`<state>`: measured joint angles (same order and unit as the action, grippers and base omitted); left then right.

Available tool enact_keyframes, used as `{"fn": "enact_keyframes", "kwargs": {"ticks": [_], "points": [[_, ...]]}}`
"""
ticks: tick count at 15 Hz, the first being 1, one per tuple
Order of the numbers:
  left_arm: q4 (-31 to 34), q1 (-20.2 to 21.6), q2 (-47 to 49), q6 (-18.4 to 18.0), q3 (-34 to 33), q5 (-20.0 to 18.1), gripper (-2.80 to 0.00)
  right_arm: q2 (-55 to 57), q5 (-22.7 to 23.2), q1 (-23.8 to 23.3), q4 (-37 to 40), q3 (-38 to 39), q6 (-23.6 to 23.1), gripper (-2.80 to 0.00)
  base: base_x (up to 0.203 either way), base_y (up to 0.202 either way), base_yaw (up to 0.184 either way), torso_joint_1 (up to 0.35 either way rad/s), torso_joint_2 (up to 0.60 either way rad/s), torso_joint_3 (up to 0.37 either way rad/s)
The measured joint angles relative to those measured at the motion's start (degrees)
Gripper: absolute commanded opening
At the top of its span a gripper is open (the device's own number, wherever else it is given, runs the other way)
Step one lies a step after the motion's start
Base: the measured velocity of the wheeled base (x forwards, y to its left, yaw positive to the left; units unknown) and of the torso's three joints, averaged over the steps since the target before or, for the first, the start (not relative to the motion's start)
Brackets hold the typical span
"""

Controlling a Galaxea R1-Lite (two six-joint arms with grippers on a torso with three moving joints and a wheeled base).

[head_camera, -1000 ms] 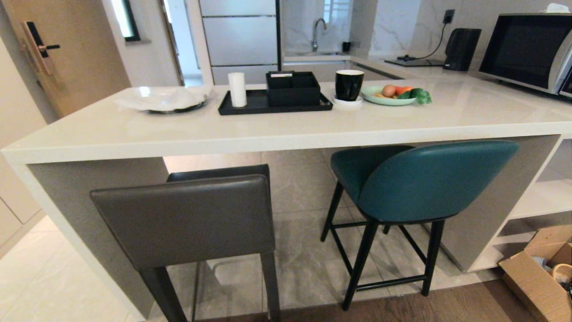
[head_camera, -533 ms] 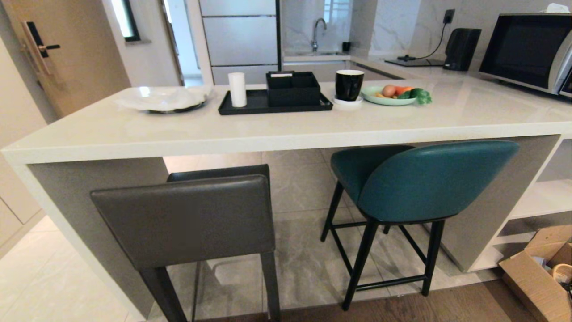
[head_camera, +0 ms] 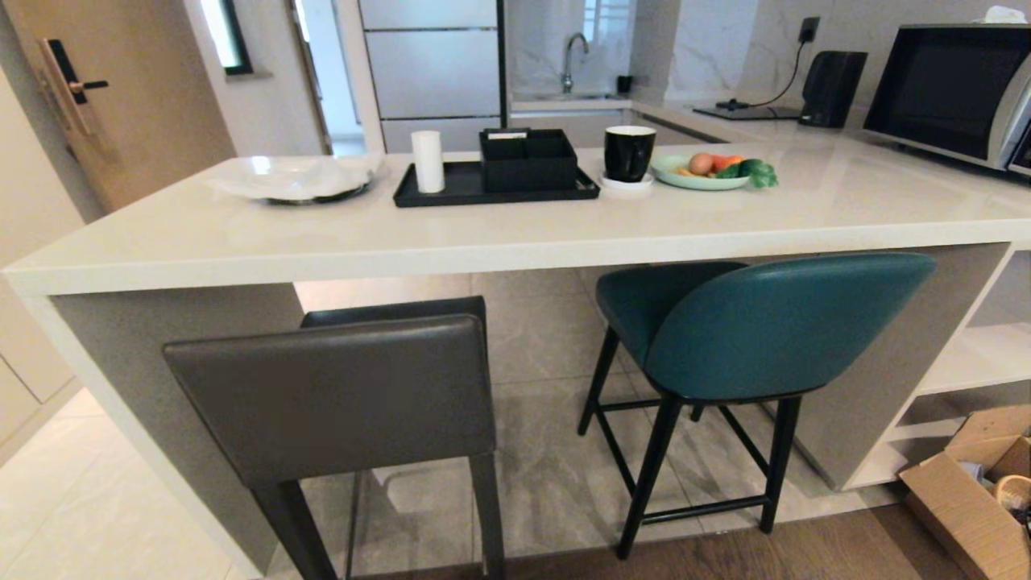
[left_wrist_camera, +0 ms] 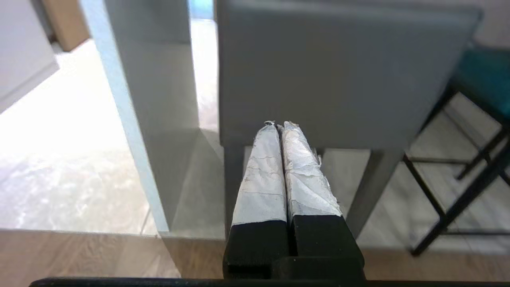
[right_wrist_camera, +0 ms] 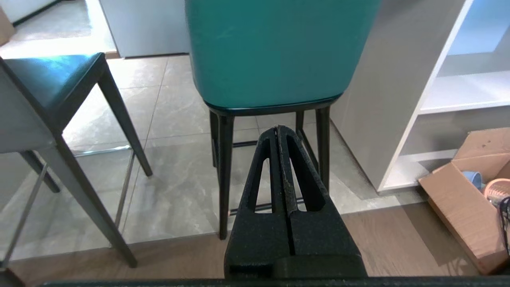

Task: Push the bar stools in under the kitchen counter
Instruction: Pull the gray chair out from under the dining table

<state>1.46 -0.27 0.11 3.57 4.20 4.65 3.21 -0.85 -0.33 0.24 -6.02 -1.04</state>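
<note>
the grey stool [head_camera: 338, 395] and the teal stool [head_camera: 765, 330] stand partly out from the kitchen counter [head_camera: 483, 242]. the left gripper [left_wrist_camera: 280, 126] and right gripper [right_wrist_camera: 278, 130] are both pinched shut, holding nothing. best to press flat on each back, straight and slow. nothing looks different from a second ago.

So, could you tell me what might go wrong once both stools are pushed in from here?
1. The shut left gripper sits low on the boxy dark-grey leather stool; its tip could slip below the backrest.
2. The curved-back teal leather stool stands close to the white stone-look counter's pale grey side panel; a crooked push from the shut right gripper could scrape it.
</note>
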Motion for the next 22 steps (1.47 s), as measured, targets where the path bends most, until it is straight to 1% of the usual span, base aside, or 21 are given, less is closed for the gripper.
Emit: {"fn": "enact_keyframes", "kwargs": {"ticks": [2,5,7,9,10,11,18,20,22], "points": [[1.33,-0.02,0.02,-0.03,2.25,0.19,-2.8,3.24,0.3,-0.01,-0.11,-1.97,0.24,-2.8,0.0,0.0,0.0,0.0,0.0,0.0],[6.57,-0.02,1.11,-0.01,4.97,0.17,-2.8,10.42,0.49,-0.02,-0.43,-6.03,2.44,-2.8,0.0,0.0,0.0,0.0,0.0,0.0],[6.92,-0.02,1.29,0.0,5.27,-0.16,-2.8,13.13,1.49,0.02,-0.49,-6.66,3.15,-2.8,0.0,0.0,0.0,0.0,0.0,0.0],[6.94,-0.02,1.29,-0.06,5.36,-0.42,-2.8,12.89,3.38,0.06,-0.45,-5.96,3.09,-2.8,0.0,0.0,0.0,0.0,0.0,0.0],[6.94,-0.02,1.29,-0.07,5.38,-0.94,-2.8,12.46,3.57,0.06,-0.45,-5.43,3.07,-2.8,0.0,0.0,0.0,0.0,0.0,0.0],[6.96,-0.02,1.29,-0.05,5.38,-1.76,-2.8,11.91,3.46,0.06,-0.33,-4.89,3.07,-2.8,0.0,0.0,0.0,0.0,0.0,0.0],[7.02,0.02,0.88,-0.1,4.61,-2.57,-2.8,7.49,3.51,0.11,-0.23,-1.93,3.04,-2.8,0.0,0.0,0.0,0.0,0.0,0.0],[7.12,0.06,0.73,-0.08,4.41,-3.73,-2.8,6.13,3.39,0.11,-0.2,-1.05,3.04,-2.8,0.0,0.0,0.0,0.0,0.0,0.0],[7.63,0.09,0.55,-0.1,3.65,-4.02,-2.8,5.41,3.39,0.09,-0.21,-0.69,3.04,-2.8,0.0,0.0,0.0,0.0,0.0,0.0]]}}
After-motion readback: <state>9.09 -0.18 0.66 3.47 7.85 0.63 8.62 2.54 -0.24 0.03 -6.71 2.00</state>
